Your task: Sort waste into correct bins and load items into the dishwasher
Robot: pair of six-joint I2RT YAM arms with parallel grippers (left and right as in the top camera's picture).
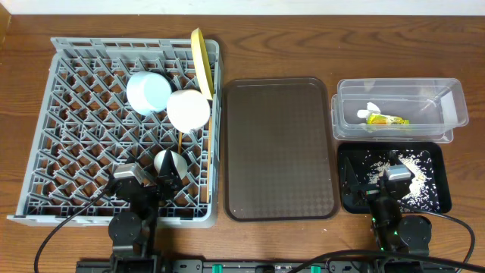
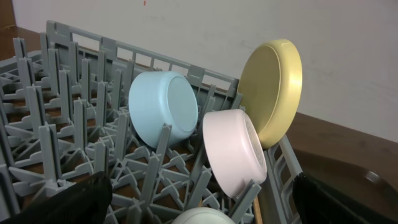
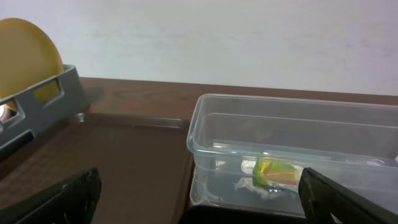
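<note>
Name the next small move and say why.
Likely just draw both arms back and stop. The plate, blue bowl, white bowl and cup sit in the rack. The wrapper lies in the tub and the crumbs in the black tray. The left claw and right claw are open, holding nothing.

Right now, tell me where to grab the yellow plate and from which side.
Take the yellow plate by its top rim, coming straight down from above so the grip spans its thin edge. It stands nearly upright on edge at the far right corner of the rack. Its upper rim is free above the pegs, while the white bowl crowds its lower part.
</note>
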